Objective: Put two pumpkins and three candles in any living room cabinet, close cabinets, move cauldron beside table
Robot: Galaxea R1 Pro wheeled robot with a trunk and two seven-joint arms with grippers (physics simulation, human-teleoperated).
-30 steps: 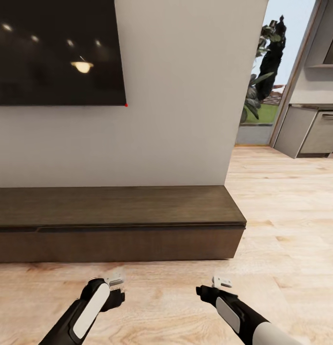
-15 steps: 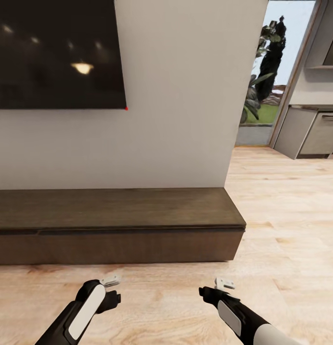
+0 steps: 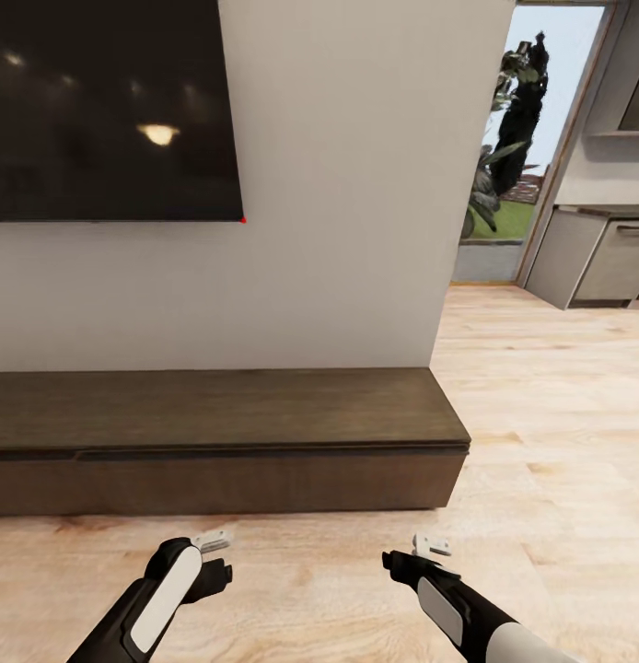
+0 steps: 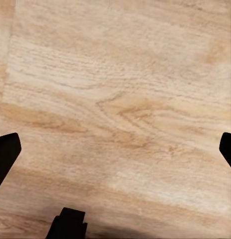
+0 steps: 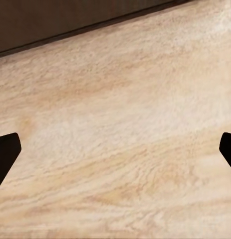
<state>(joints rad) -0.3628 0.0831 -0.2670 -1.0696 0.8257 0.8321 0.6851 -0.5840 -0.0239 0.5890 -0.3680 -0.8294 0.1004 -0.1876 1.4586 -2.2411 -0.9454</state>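
A long, low dark-brown cabinet (image 3: pixel 218 442) runs side to side along a pale wall (image 3: pixel 356 184), under a wall-mounted black television (image 3: pixel 108 110); its drawer fronts appear shut, though a thin seam shows under the top. Pale wood-plank floor (image 3: pixel 540 442) stretches right toward a glazed opening with a potted plant (image 3: pixel 513 120) and grey kitchen units (image 3: pixel 596 258). Both arms hang low over bare floor, just short of the cabinet front, which lies straight ahead of them. The left gripper (image 4: pixel 115 149) and right gripper (image 5: pixel 115 149) are both spread wide and empty; the right wrist view catches the cabinet's base, so the right arm looks slightly nearer.
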